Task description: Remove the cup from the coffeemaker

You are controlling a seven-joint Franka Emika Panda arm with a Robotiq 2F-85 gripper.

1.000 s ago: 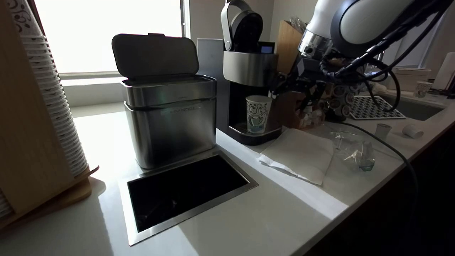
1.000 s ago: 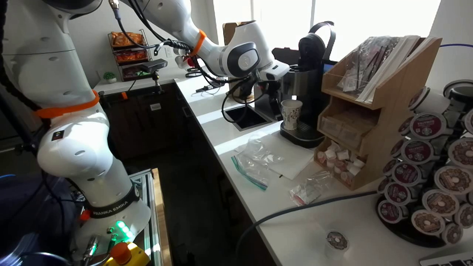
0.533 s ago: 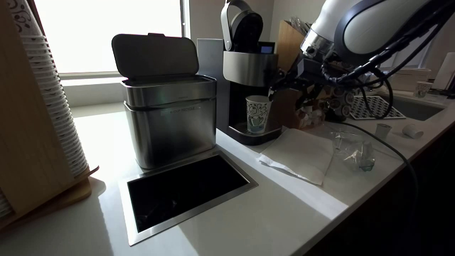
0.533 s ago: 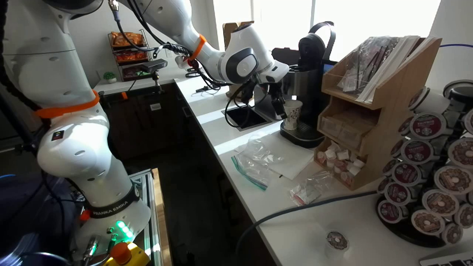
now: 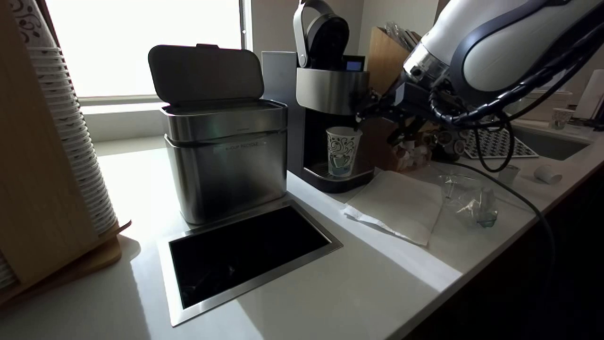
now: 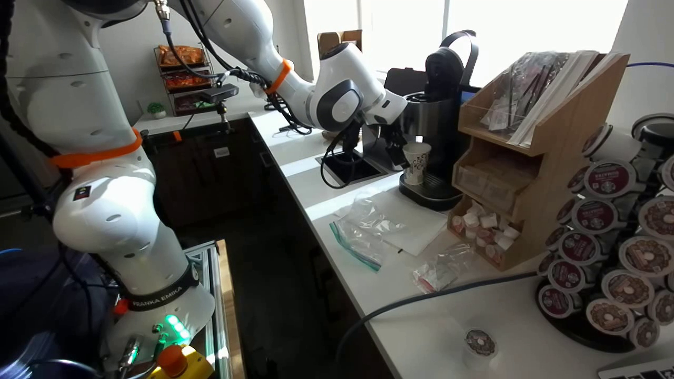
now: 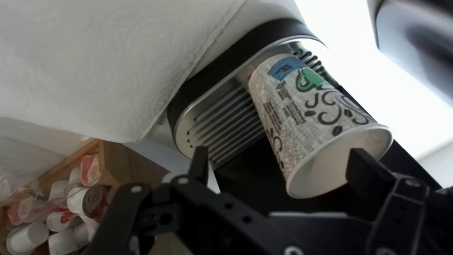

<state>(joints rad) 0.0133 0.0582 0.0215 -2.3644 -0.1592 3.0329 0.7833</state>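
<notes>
Parted tool (image 7: 279, 157) near the rim, paper cup (image 7: 311, 120) off-centre

In the wrist view the tool's jaws stand well apart and grip nothing. The finger (image 7: 200, 164) left of centre has a gap beside it; the paper cup fills the middle right, and the tip at lower right overlaps its mouth, though whether above, inside or touching the rim cannot be told. The step appears to be lining up the grasp. A good approach would carry the tool rightward in that frame until the pads flank the outer wall, advance past the rim, close softly, lift slightly, and draw out level in case there is liquid.

In an exterior view, from the left edge: a stack of cups (image 5: 73, 137), ribbed by its many lips; a boxy brushed-steel bin (image 5: 231, 165) with rounded corners and raised dark lid (image 5: 207, 73); then, right of centre, the coffeemaker (image 5: 325, 92), satin metal over black, where the paper cup stands upright on the slotted drip tray (image 7: 219, 124). That cup is tapered and swirl-printed, likely to buckle if squeezed. Farther right, a soft paper sheet (image 5: 401, 205) and crinkled clear plastic (image 5: 472, 203) lie on the smooth, pale desk (image 5: 330, 283).
</notes>
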